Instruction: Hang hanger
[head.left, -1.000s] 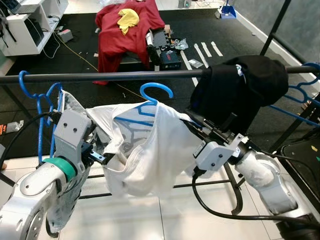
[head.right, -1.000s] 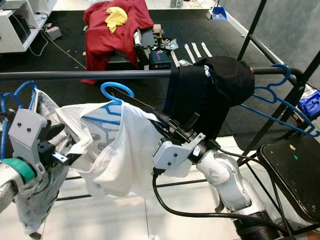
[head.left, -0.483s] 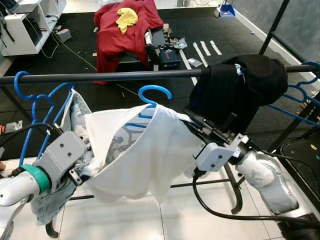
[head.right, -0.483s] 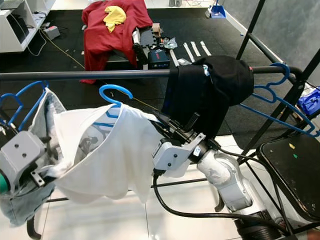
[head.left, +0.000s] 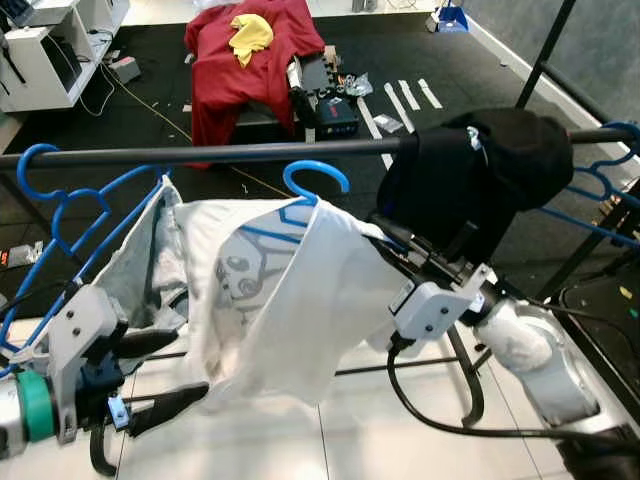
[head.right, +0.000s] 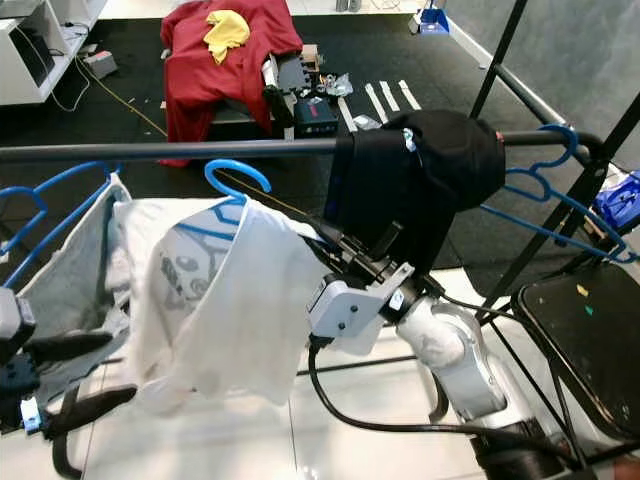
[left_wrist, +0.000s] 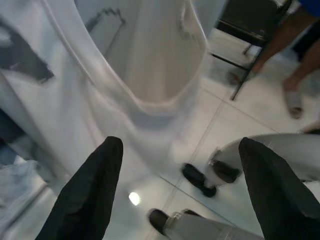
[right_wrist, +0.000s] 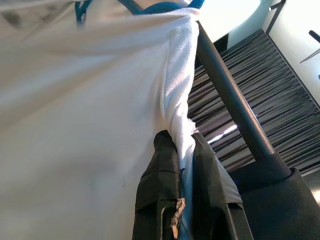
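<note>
A blue hanger (head.left: 316, 176) carries a white T-shirt (head.left: 300, 290); its hook stands just below the black rail (head.left: 200, 155), on my side of it. My right gripper (head.left: 388, 236) is shut on the shirt's shoulder, where the hanger's arm lies under the cloth. In the right wrist view its fingers (right_wrist: 160, 170) pinch a fold of white fabric (right_wrist: 100, 100) beside the rail (right_wrist: 225, 95). My left gripper (head.left: 160, 375) is low at the left, open and holding nothing, its fingers (left_wrist: 90, 195) apart with the shirt's hem (left_wrist: 140, 75) ahead.
A black garment (head.left: 480, 180) is draped over the rail at the right. Blue hangers (head.left: 50, 195) with a grey garment (head.left: 135, 275) hang left; more blue hangers (head.left: 600, 185) hang far right. Behind the rack are a red cloth (head.left: 245, 60) and white cabinet (head.left: 50, 50). A person's legs (left_wrist: 295, 45) stand nearby.
My left gripper has let go of the shirt's hem, opened and dropped down to the left. The shirt now hangs straighter. The right gripper keeps its hold in place.
</note>
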